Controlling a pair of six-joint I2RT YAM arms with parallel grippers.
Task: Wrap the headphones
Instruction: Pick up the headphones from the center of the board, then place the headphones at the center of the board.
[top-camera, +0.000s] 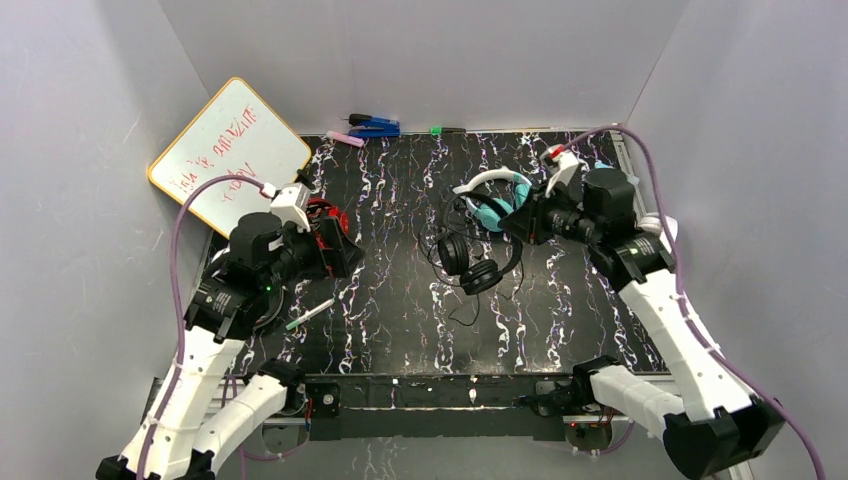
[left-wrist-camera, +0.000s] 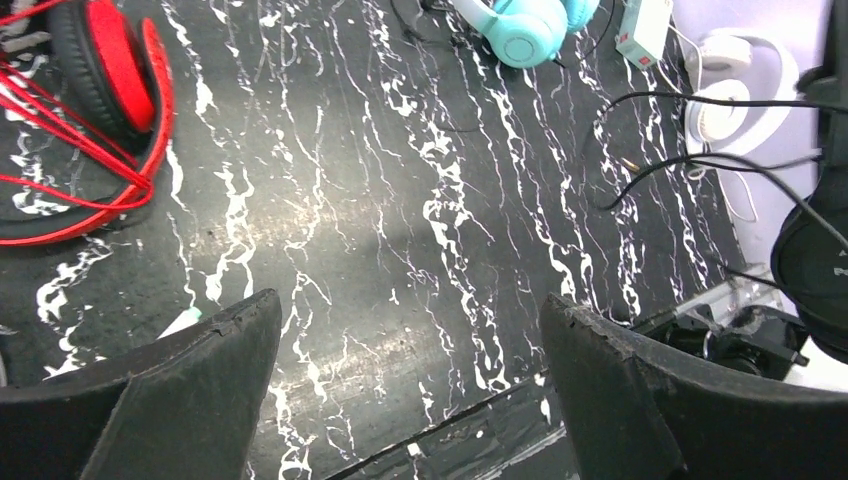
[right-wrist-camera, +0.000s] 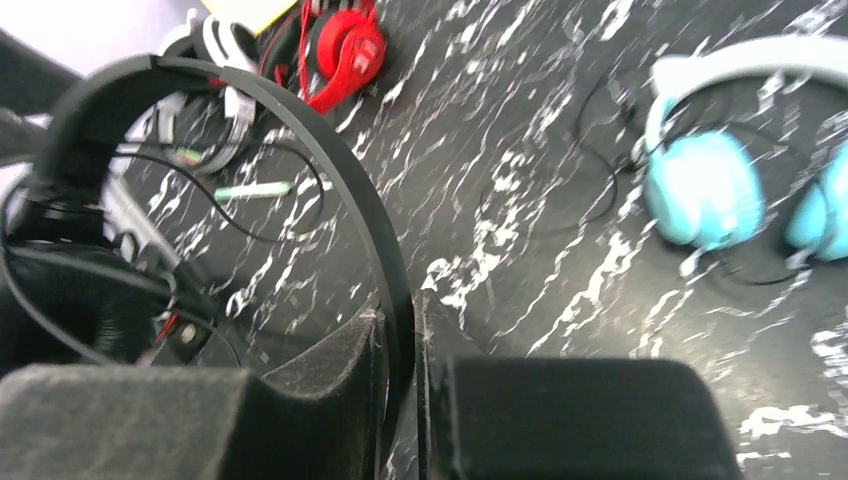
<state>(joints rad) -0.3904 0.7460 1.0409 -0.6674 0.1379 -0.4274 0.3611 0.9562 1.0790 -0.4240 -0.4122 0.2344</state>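
- Right pincer clenched on thin headband of small black corded headphones, mid-counter.
- Left pincer released, empty, near red padded headphones.
- Likely wrapping the black pair; next, gather its loose cord.

Even, bright overhead light; glare sheens the table in the left wrist view; teal headphones motion-blurred.

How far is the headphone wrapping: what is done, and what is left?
Perhaps done: the red pair, cord strands across it. In hand: the right gripper pinches the black pair by its band; its cord hangs loose. Left: the teal pair and the white pair, no gripper on them. The left gripper is open, empty.
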